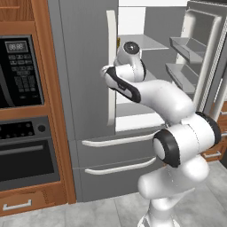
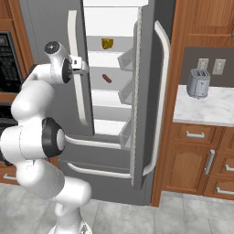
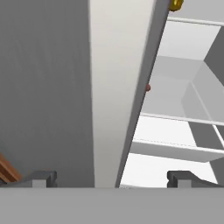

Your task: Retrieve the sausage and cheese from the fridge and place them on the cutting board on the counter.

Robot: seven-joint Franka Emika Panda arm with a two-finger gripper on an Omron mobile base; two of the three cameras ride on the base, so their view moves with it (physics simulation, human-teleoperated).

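At the left stands the fridge (image 2: 114, 151), its left door still closed and its right door swung wide, which leaves the white shelves open to reach. The gripper (image 3: 111, 177) sits just in front of the closed door's pale handle (image 3: 111, 87), fingers spread wide apart and holding nothing; I judge it is working at that door and its handle. Further right and deeper in, the cheese (image 2: 107, 43) rests on an upper shelf and the sausage (image 2: 107, 78) on the shelf below it, both well apart from the hand. The right base view shows both foods whole. The hand view catches just a sliver of each past the door edge, and in the left base view a sliver of the cheese shows too, while the arm (image 1: 146, 95) covers only the lower part of the shelves.
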